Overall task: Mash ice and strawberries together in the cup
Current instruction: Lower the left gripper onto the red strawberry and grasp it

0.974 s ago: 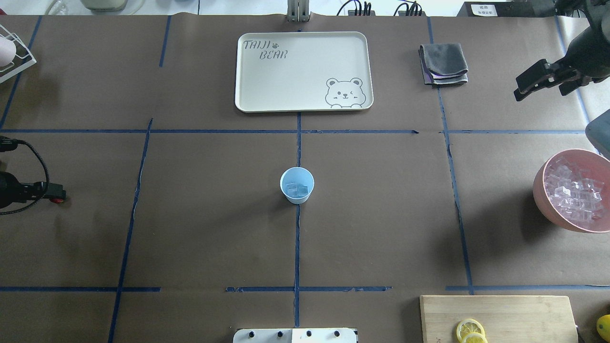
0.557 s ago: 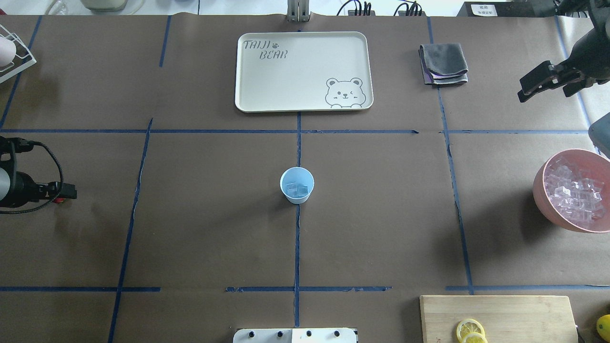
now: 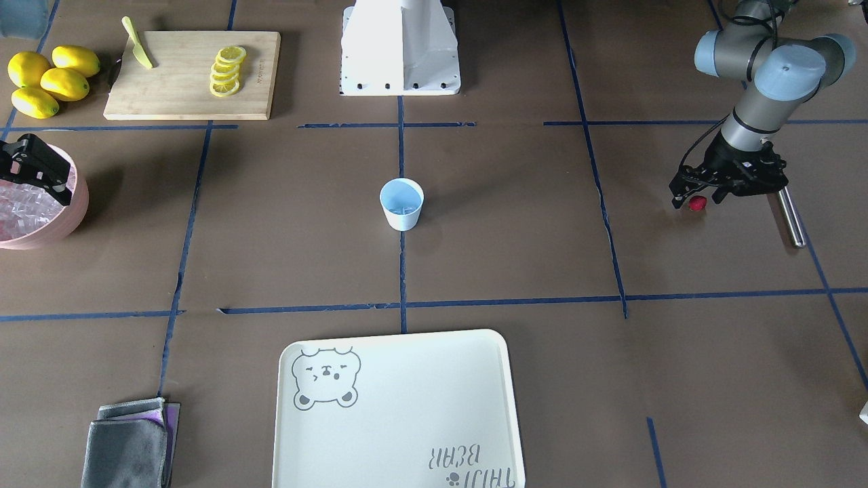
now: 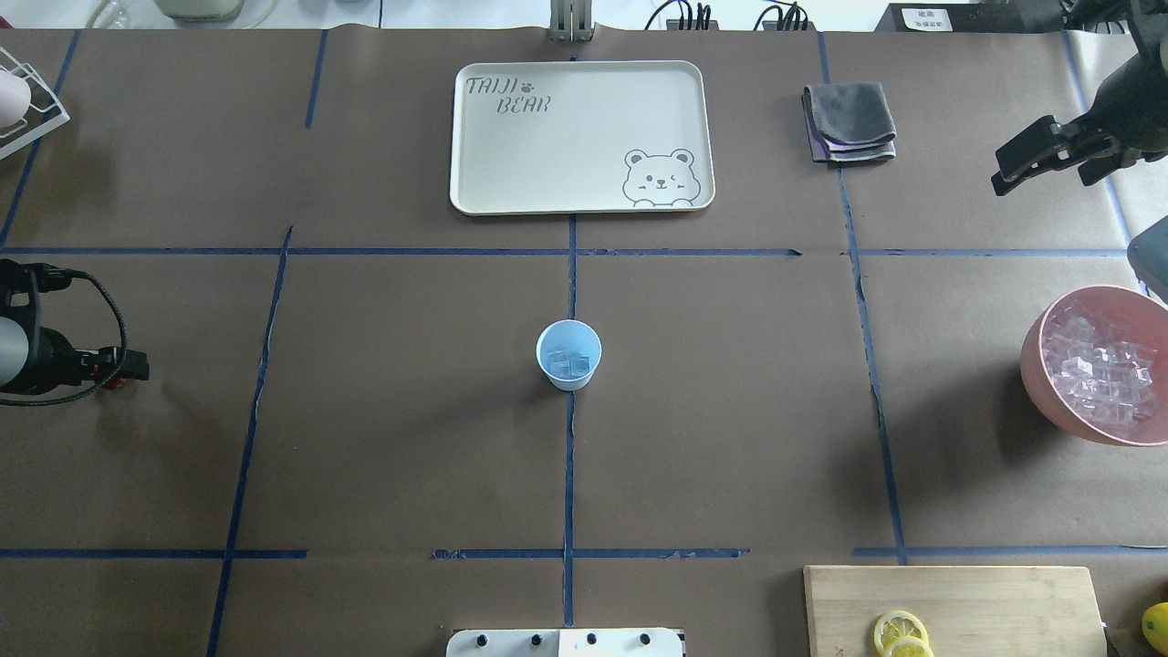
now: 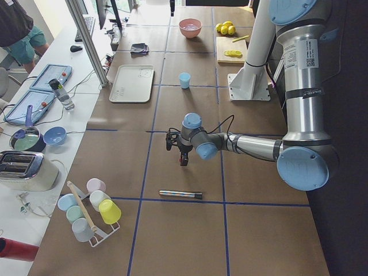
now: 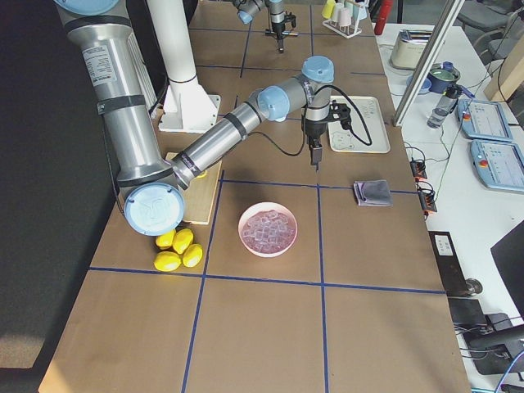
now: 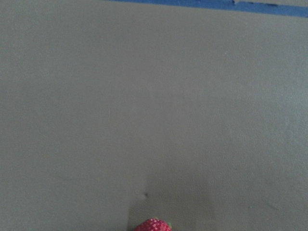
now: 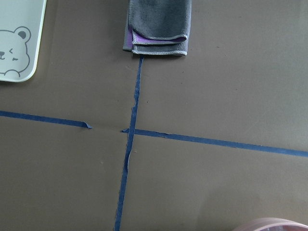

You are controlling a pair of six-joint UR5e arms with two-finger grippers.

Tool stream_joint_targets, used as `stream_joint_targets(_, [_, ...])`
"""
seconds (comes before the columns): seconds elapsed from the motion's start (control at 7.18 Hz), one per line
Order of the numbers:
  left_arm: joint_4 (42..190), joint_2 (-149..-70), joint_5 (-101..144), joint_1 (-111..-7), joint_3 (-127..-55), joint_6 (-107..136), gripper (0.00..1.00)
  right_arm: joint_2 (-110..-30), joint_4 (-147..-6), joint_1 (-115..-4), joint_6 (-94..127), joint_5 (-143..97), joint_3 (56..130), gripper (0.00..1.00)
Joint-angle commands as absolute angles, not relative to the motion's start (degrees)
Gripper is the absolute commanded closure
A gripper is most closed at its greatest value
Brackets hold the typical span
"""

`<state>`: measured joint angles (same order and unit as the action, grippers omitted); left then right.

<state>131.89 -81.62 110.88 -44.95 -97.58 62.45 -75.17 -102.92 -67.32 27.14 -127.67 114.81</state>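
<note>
The pale-blue cup [image 4: 568, 379] stands at the table's middle with a few clear ice cubes [image 4: 571, 363] inside it; it also shows in the front view [image 3: 401, 215]. A small red strawberry [image 3: 696, 203] lies on the brown paper at the robot's far left. My left gripper [image 3: 697, 196] hangs over it pointing down, open, a finger on either side. The left wrist view catches the strawberry [image 7: 153, 224] at its bottom edge. My right gripper [image 4: 1040, 172] is raised at the far right, open and holding nothing.
A pink bowl [image 4: 1034, 365] full of ice sits at the right edge. A metal rod [image 3: 791, 217] lies beside the left gripper. A cream bear tray [image 4: 474, 137], a folded grey cloth [image 4: 849, 123] and a cutting board [image 4: 958, 602] with lemon slices are also on the table.
My left arm has come further in from the left edge, over the strawberry, which stayed where it was. The right gripper has drifted slightly away toward the far right.
</note>
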Motion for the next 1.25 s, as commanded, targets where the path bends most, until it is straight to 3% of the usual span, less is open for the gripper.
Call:
stream_joint_targets(0.0, [131.8, -81.4, 110.9, -45.0, -97.6, 62.5, 0.19, -75.2, -102.9, -67.3, 27.3, -127.7, 115.0, 0.0])
stream_joint_targets(0.84, [131.8, -81.3, 110.9, -45.1, -97.5, 62.5, 0.4, -75.2, -102.9, -67.2, 27.3, -127.5, 114.8, 0.0])
stream_joint_targets(1.11, [131.9, -81.2, 110.8, -45.2, -97.6, 62.4, 0.65, -75.2, -102.9, -67.2, 27.4, -127.5, 114.8, 0.0])
